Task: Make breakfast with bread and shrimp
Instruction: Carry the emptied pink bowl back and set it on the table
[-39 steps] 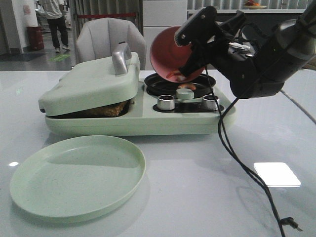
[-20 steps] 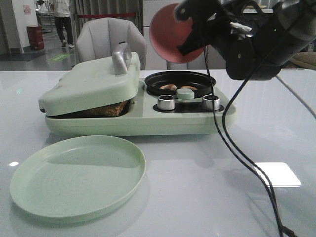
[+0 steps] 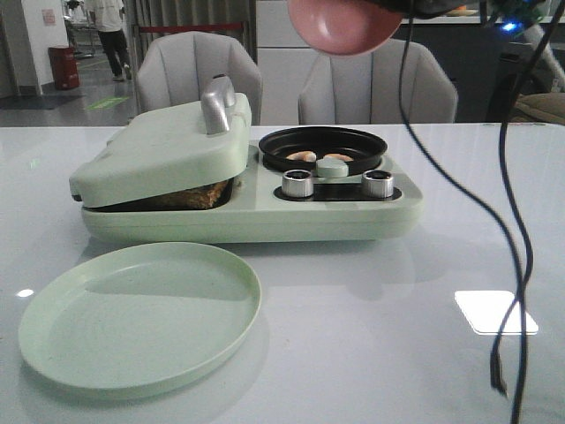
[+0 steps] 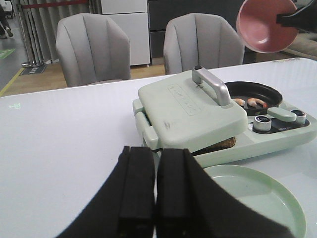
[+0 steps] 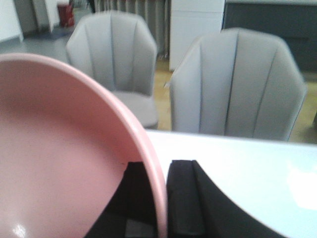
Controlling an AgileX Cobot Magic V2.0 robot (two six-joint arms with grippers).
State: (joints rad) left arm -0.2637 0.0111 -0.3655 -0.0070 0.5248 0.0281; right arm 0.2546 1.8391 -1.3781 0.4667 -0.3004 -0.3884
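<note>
Shrimp (image 3: 301, 156) lie in the round black pan (image 3: 321, 147) on the right half of the pale green breakfast maker (image 3: 247, 208), a couple of small pinkish-white curls just behind the green knob (image 3: 332, 166) and the two silver dials (image 3: 297, 183). On the left half, the hinged lid (image 3: 159, 150) with its silver handle (image 3: 215, 104) sits tilted and slightly ajar, and the toasted brown edge of the bread (image 3: 190, 197) shows in the gap underneath it. An empty green plate (image 3: 139, 314) rests on the white table (image 3: 371, 336) just in front of the machine. High above the pan, at the top of the front view, the right gripper (image 5: 161, 198) has a pink bowl (image 3: 342, 25) by its rim, one finger inside the bowl and one outside, clamped tight on the thin wall. The bowl looks empty from the wrist camera. The left gripper (image 4: 154, 186) hangs high over the table off to the side of the machine, its two black fingers pressed together with nothing between them. Black cables (image 3: 512, 230) dangle down on the right. Two grey chairs (image 3: 199, 71) stand behind the table.
</note>
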